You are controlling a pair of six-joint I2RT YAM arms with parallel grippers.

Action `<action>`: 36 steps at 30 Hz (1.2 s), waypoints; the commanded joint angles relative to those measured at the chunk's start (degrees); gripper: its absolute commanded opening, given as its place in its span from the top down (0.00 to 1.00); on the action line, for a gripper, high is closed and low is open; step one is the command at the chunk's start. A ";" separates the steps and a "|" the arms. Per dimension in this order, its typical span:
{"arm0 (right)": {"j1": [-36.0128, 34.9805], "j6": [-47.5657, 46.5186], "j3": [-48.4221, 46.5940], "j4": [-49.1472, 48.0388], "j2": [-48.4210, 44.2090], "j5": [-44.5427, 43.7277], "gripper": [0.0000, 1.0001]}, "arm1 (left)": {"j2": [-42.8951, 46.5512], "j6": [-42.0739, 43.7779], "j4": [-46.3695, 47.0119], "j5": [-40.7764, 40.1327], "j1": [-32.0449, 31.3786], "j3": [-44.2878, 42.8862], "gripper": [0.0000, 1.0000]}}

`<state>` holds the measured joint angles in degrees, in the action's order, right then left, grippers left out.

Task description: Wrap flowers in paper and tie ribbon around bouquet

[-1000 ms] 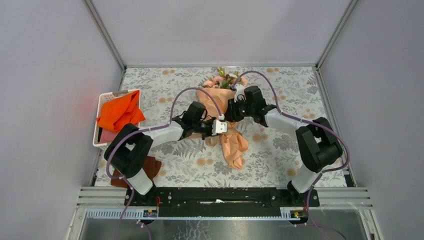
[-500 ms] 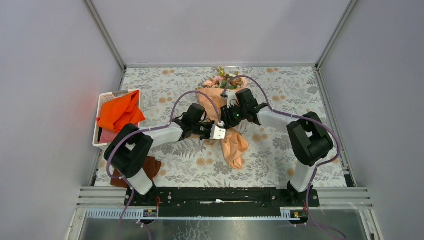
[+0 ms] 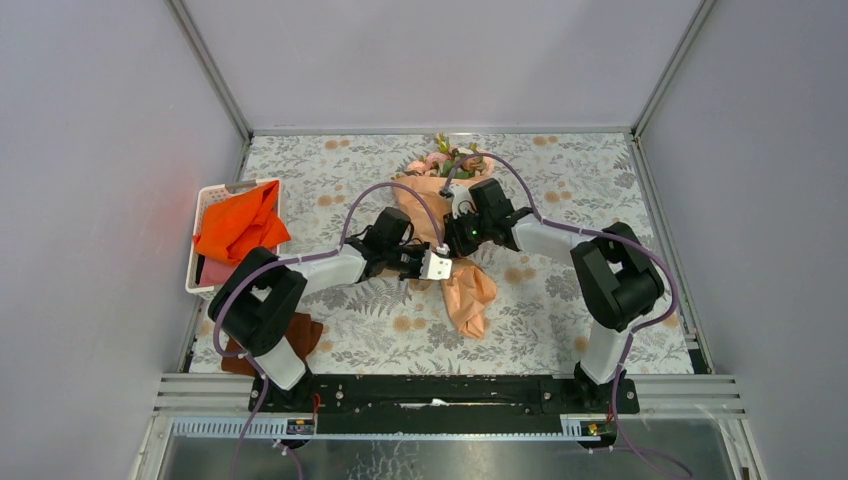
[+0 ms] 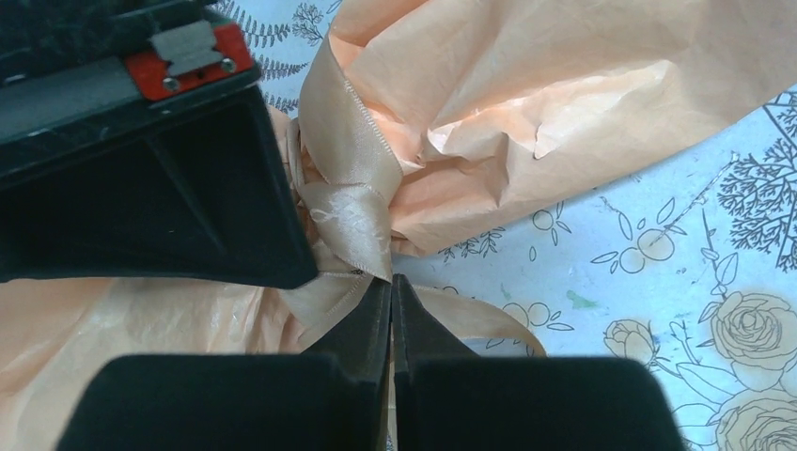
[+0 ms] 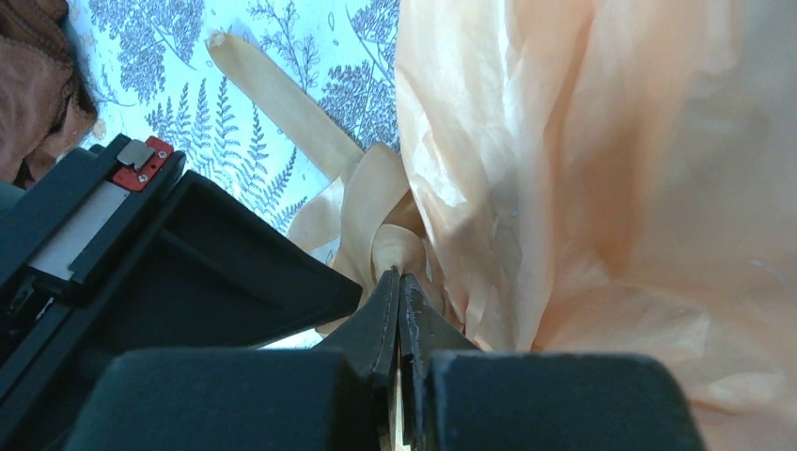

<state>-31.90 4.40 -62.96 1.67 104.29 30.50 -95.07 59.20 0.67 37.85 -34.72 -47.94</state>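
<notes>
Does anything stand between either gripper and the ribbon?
Nothing visible does. The left gripper and the right gripper each pinch the ribbon at its knot on the paper.

The paper [image 4: 564, 85] is thin, matt and crinkly. The ribbon [image 4: 355, 178] is smooth satin with a soft sheen. The tabletop [image 4: 648, 244] has a smooth printed floral cover. The basket [image 3: 225, 187] is plastic; the cloth [image 3: 240, 228], matt fabric.
</notes>
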 commanded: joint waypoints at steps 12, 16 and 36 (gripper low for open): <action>-0.53 0.51 1.93 -6.87 -5.81 -3.68 1.00 | 5.32 15.13 -23.85 -4.13 1.67 -2.73 0.48; -0.53 0.78 2.57 -7.37 -6.45 -4.18 1.00 | 5.61 16.25 -25.86 -4.06 1.67 -1.77 0.41; 2.49 6.32 6.44 -12.34 -8.30 -3.80 1.00 | 0.29 12.70 -8.14 -11.48 0.18 3.58 0.85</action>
<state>-31.18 7.99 -58.04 -6.28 100.36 26.57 -93.30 71.90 -13.13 30.61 -34.15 -46.09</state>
